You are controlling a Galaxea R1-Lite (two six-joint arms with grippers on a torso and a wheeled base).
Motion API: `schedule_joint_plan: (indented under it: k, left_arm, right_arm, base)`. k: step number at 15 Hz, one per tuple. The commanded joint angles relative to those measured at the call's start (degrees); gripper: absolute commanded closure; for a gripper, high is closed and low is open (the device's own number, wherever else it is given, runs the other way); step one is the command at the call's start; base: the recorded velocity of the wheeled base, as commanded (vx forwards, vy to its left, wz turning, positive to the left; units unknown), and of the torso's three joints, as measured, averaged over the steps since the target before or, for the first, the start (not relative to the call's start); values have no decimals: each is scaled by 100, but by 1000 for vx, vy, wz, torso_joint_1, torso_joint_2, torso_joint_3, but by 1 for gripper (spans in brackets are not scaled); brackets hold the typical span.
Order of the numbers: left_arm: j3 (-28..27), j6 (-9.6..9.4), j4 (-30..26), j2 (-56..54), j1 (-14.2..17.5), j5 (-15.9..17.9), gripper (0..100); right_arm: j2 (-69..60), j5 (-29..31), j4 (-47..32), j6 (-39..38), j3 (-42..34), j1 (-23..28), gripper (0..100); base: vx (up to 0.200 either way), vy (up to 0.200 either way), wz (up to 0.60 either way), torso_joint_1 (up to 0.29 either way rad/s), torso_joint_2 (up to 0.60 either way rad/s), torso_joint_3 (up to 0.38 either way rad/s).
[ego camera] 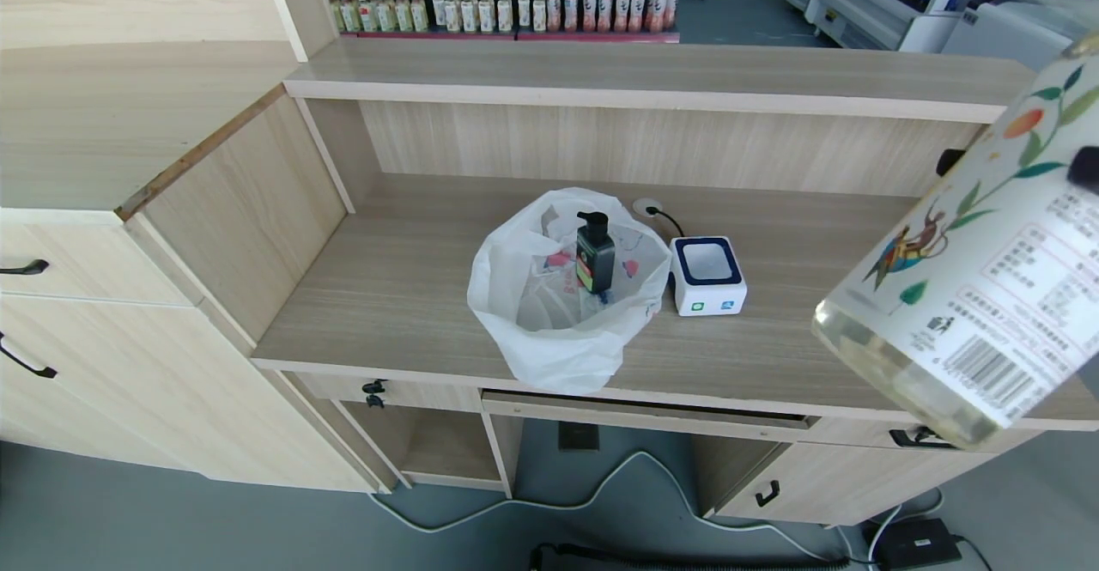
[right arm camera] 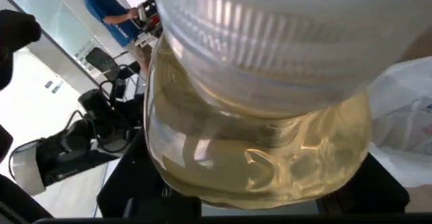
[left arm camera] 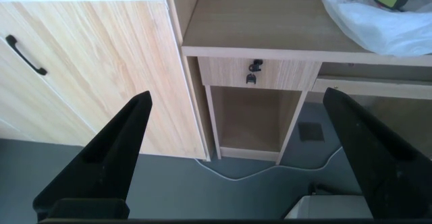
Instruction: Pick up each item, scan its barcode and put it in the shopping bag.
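A large clear bottle [ego camera: 979, 262] of pale yellow drink hangs tilted in the air at the right, close to the head camera, with its barcode label facing that camera. My right gripper [right arm camera: 260, 190] is shut on the bottle [right arm camera: 256, 116]. A white shopping bag [ego camera: 562, 296] stands open in the middle of the counter with a dark pump bottle [ego camera: 594, 253] upright inside. The white barcode scanner [ego camera: 707, 275] sits just right of the bag. My left gripper [left arm camera: 237, 99] is open and holds nothing, low down in front of the cabinet, with the bag [left arm camera: 378, 21] up at the counter edge.
The wooden counter [ego camera: 412, 296] has a raised back shelf and a side wall on the left. A cable runs from the scanner to a hole in the counter [ego camera: 646, 207]. Below are a locked drawer [left arm camera: 254, 72], open cubbies and floor cables [ego camera: 601, 485].
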State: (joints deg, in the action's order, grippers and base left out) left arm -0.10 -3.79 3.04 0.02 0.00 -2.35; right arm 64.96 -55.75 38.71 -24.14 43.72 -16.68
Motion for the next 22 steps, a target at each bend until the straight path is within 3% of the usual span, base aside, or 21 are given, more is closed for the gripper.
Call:
schedule_joint_plan:
  k: [1, 3, 4, 6, 8, 11, 17, 22]
  left_arm:
    - [1, 1, 4, -2, 0, -2, 0]
    - [1, 1, 4, -2, 0, -2, 0]
    - [1, 1, 4, -2, 0, -2, 0]
    - [1, 1, 4, -2, 0, -2, 0]
    - [1, 1, 4, -2, 0, -2, 0]
    - [1, 1, 4, -2, 0, -2, 0]
    - [1, 1, 4, -2, 0, -2, 0]
    - [1, 1, 4, -2, 0, -2, 0]
  right_arm:
    - [676, 20, -12, 2159, -575, 1211, 100]
    - [1133, 336, -126, 4400, -707, 2116, 100]
    - [1308, 697, -135, 5130, -663, 2380, 100]
    - [1554, 1365, -118, 6211, -566, 2898, 100]
    - [1607, 1593, -126, 7054, -583, 3294, 100]
    - [1642, 1611, -144, 7705, -601, 3689, 100]
    - [1616, 1602, -21, 7863, -575, 4050, 100]
    - [1941, 1628, 462, 8592, -276, 4234, 100]
  base:
    - [0, 0, 0, 0, 0, 0]
    - [0, 0, 0, 0, 0, 0]
    - [0, 0, 0, 0, 0, 0]
    - [0, 0, 0, 0, 0, 0]
    - [0, 0, 0, 0, 0, 0]
    - [0, 0, 0, 0, 0, 0]
    - [0, 0, 0, 0, 0, 0]
    - [0, 0, 120, 0, 0, 1]
